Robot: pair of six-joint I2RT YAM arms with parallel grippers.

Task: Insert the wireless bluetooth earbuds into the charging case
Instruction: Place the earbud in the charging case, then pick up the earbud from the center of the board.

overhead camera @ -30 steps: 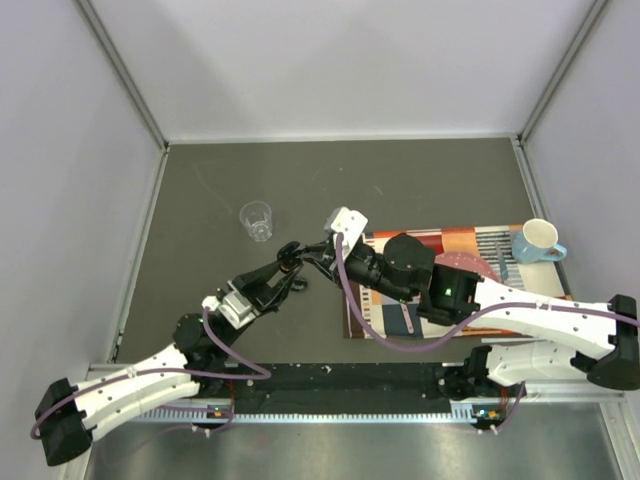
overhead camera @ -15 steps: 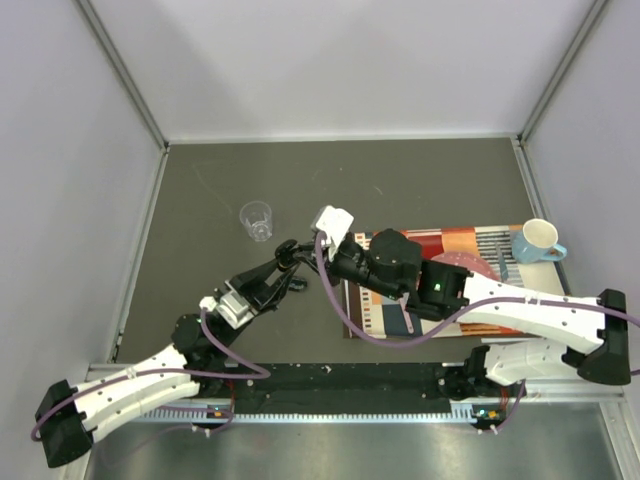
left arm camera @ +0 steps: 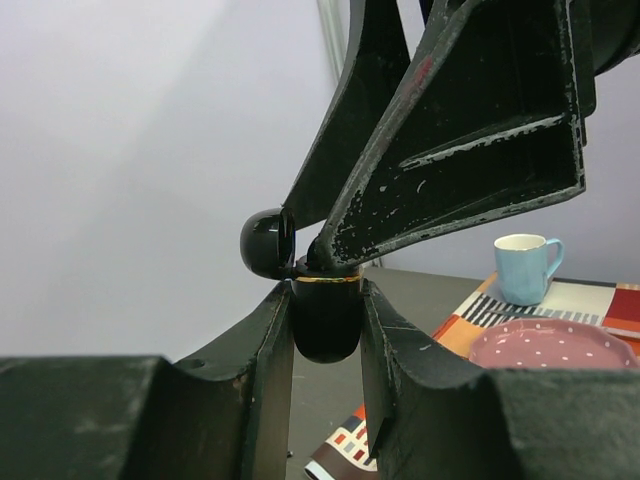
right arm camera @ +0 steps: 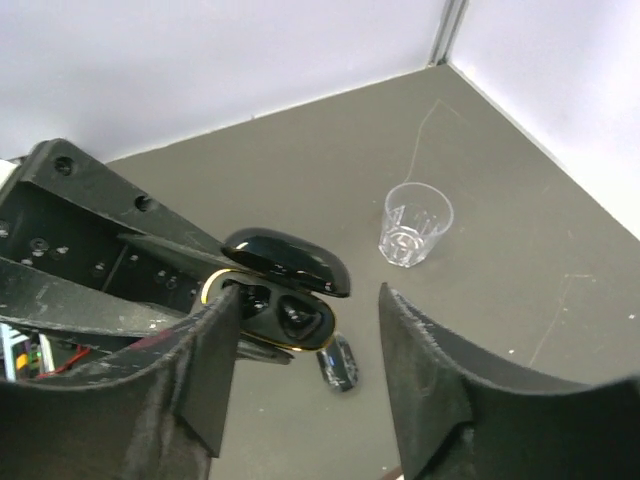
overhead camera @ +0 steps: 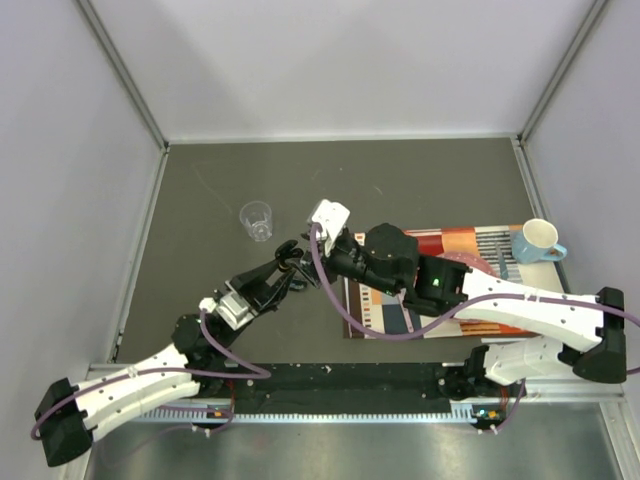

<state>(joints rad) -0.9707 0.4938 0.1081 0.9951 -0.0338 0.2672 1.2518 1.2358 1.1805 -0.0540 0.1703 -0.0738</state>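
Note:
My left gripper (left arm camera: 326,298) is shut on the glossy black charging case (left arm camera: 325,318) with a gold rim and holds it above the table. Its lid (right arm camera: 290,262) stands open, showing two dark wells (right arm camera: 288,312). I cannot tell whether either well holds an earbud. My right gripper (right arm camera: 310,300) is open, its fingers (left arm camera: 450,130) hanging just over the case and straddling it. One small black earbud (right arm camera: 338,362) lies on the grey table below the case. In the top view both grippers meet at the middle left (overhead camera: 293,258).
A clear plastic cup (overhead camera: 257,220) stands upright left of the grippers, also in the right wrist view (right arm camera: 414,225). A patterned placemat (overhead camera: 480,240) at the right carries a pink dotted plate (left arm camera: 545,345) and a blue mug (overhead camera: 540,241).
My right arm has moved slightly left, and its fingers have opened over the case. My left gripper has barely moved and still holds the case.

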